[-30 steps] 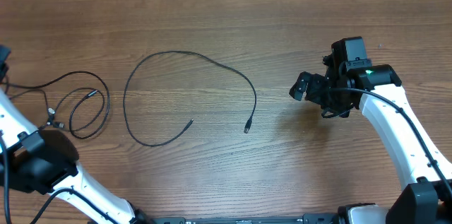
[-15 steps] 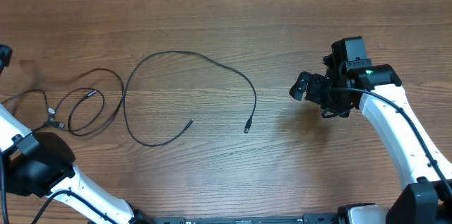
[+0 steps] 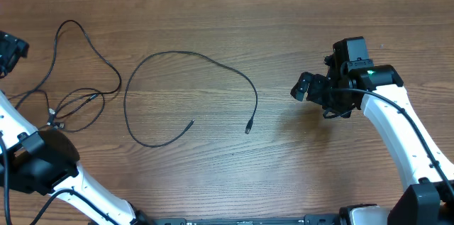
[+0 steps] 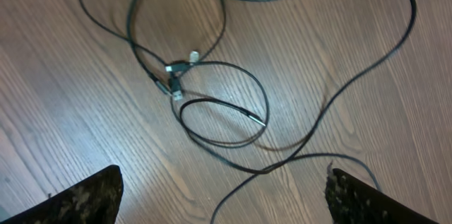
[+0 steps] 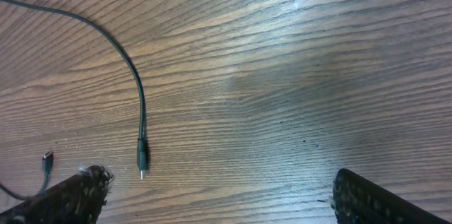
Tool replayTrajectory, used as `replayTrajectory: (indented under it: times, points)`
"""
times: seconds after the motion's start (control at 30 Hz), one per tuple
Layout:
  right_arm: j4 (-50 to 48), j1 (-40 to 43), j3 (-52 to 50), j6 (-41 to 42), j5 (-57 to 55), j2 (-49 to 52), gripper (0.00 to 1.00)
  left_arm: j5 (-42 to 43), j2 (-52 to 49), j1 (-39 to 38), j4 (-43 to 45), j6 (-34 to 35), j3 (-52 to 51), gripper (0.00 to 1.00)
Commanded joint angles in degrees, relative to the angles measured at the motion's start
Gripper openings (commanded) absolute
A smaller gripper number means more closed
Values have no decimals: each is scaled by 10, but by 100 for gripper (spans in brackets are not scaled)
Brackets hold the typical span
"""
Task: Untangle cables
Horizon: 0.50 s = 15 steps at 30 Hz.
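A tangle of thin black cables (image 3: 71, 101) lies at the table's left, with one strand looping far back (image 3: 74, 30). In the left wrist view its metal-tipped plugs (image 4: 178, 74) meet in the middle of crossed loops. My left gripper (image 4: 224, 201) hangs open above the tangle, and a strand (image 4: 244, 180) on the table runs between its fingers untouched. A separate cable (image 3: 177, 54) curves in a wide arc at the table's centre, both ends free. My right gripper (image 3: 303, 86) stands open to the right of its plug end (image 5: 141, 162), holding nothing.
The wooden table (image 3: 234, 175) carries nothing else. The left arm's black body (image 3: 39, 161) sits at the front left, near the tangle. The right arm (image 3: 397, 125) reaches in from the front right. A second plug tip (image 5: 46, 159) shows at the right wrist view's left edge.
My left gripper has opened and let go of a cable. That strand was drawn out of the tangle and now loops toward the table's back. The right arm has not moved.
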<state>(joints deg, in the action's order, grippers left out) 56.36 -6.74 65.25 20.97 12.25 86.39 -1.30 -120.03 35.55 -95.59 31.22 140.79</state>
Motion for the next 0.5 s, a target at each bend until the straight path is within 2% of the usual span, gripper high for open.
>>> replayTrajectory:
  times: [0.0, 0.47]
  points:
    - [-3, 1, 7, -1, 3, -15, 100, 12, -2, -19, 0, -29, 0, 91]
    - [-2, 1, 7, -1, 3, -15, 100, 7, 30, -100, -12, -41, 0, 88]
